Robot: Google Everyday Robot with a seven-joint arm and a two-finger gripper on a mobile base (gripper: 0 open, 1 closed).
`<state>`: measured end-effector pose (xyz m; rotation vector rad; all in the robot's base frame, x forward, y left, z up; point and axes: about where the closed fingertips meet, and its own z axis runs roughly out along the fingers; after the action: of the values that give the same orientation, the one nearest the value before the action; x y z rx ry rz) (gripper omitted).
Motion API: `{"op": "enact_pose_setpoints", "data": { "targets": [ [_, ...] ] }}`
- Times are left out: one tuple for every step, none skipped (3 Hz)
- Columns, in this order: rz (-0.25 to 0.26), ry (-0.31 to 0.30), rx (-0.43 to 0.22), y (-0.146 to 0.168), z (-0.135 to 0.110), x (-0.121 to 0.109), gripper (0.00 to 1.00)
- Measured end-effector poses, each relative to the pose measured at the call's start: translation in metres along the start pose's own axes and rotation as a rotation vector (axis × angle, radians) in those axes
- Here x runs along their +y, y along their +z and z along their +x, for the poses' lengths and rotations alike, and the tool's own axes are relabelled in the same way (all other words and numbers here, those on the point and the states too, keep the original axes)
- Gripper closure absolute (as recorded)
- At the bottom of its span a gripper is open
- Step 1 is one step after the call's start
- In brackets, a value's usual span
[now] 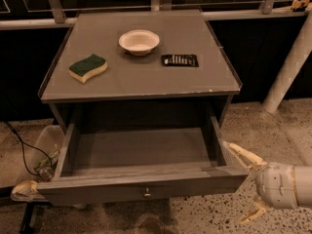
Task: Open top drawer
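The top drawer (141, 185) is a grey wooden drawer pulled far out of the grey cabinet (141, 77). Its deep box is empty. A small round metal knob (146, 194) sits at the centre of its front panel. My gripper (248, 184) is at the lower right, just off the drawer's right front corner. Its two cream fingers (242, 154) are spread apart and hold nothing.
On the cabinet top lie a green-and-yellow sponge (87, 67), a white bowl (139, 41) and a small black packet (180, 60). A white pole (287, 67) leans at the right. A black cable (22, 147) and a clear bin (41, 145) lie at the left on the speckled floor.
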<state>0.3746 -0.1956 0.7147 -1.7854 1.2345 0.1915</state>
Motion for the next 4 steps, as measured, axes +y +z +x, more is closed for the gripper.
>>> {"op": "enact_pose_setpoints", "data": {
  "targets": [
    [-0.024,0.024,0.057,0.011,0.017,0.001,0.00],
    [-0.065,0.022,0.185,0.027,0.031,0.002,0.00],
    [-0.093,0.011,0.281,0.035,0.040,0.000,0.00],
    [-0.119,-0.005,0.316,0.041,0.037,-0.001,0.00]
  ]
}}
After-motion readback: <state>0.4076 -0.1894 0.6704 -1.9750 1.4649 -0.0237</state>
